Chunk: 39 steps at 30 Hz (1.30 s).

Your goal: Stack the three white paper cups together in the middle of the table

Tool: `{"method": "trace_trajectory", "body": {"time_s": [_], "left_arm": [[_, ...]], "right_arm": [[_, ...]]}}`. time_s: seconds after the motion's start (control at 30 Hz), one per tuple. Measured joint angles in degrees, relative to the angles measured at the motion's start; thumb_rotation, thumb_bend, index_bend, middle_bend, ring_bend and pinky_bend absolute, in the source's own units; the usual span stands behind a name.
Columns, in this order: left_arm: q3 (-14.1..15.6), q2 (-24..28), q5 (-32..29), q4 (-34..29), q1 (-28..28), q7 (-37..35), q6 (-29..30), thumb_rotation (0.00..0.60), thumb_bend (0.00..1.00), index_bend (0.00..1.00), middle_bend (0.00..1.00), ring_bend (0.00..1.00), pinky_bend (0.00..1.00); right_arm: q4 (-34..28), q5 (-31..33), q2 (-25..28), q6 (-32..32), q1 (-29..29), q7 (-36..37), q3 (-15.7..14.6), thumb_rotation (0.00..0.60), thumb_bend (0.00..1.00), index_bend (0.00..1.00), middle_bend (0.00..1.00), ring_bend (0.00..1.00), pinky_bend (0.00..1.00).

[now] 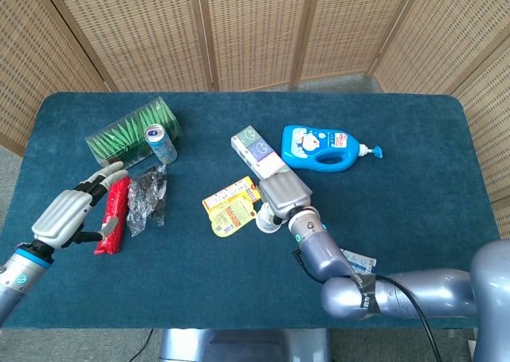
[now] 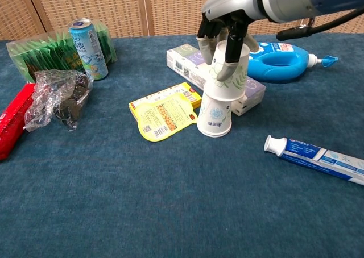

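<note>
1. Right hand (image 2: 227, 39) grips an inverted cup (image 2: 228, 76), directly above the lower cup (image 2: 215, 115), mid-table by the long box (image 2: 187, 65).
2. Axes nearly align; upper cup tilts slightly.
3. Left hand (image 1: 70, 210) hangs far off, fingers spread, holding nothing.

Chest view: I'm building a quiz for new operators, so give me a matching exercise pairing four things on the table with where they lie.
Things:
1. can
2. toothpaste
3. held cup
4. blue bottle

Places:
A. flat on the cloth, near right
B. over the upside-down cup, in the right hand
C. upright before the green pack, far left
D. on its side, far right, behind the long box

Pairs: 1-C, 2-A, 3-B, 4-D
</note>
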Motion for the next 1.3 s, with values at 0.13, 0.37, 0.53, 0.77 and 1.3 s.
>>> {"method": "trace_trajectory", "body": {"time_s": [0.13,0.37,0.53,0.77,1.3], "left_arm": [[0.0,-0.1,0.3,0.4,0.0,-0.5,0.0,0.600,0.51,0.00,0.00,0.00,0.20],[0.0,-0.4,0.7,1.1,-0.2,-1.3,0.0,0.600,0.51,0.00,0.00,0.00,0.20],[0.2,-0.6,0.9,1.7,-0.1,-2.0,0.1,0.600,0.50,0.00,0.00,0.00,0.20],[0.5,-0.7,1.2,2.8,0.3,-3.3,0.5,0.600,0.50,0.00,0.00,0.00,0.20],[0.8,-1.1,1.8,3.0,0.3,-4.0,0.9,0.600,0.50,0.00,0.00,0.00,0.20]], "right_arm": [[0.4,1.2,-0.6,0.2,1.0,-0.4,0.0,0.600,0.27,0.46,0.43,0.32,0.70],[1.1,2.7,-1.6,0.6,2.4,-1.0,0.2,0.600,0.27,0.46,0.43,0.32,0.70],[2.2,3.7,-2.5,0.7,3.1,-1.4,-0.1,0.600,0.27,0.46,0.43,0.32,0.70],[3.5,4.0,-3.5,0.0,3.4,-1.3,-0.6,0.600,0.26,0.46,0.43,0.32,0.70],[1.0,7.2,-1.9,0.1,4.0,-1.8,-1.2,0.600,0.20,0.21,0.26,0.14,0.60]]}}
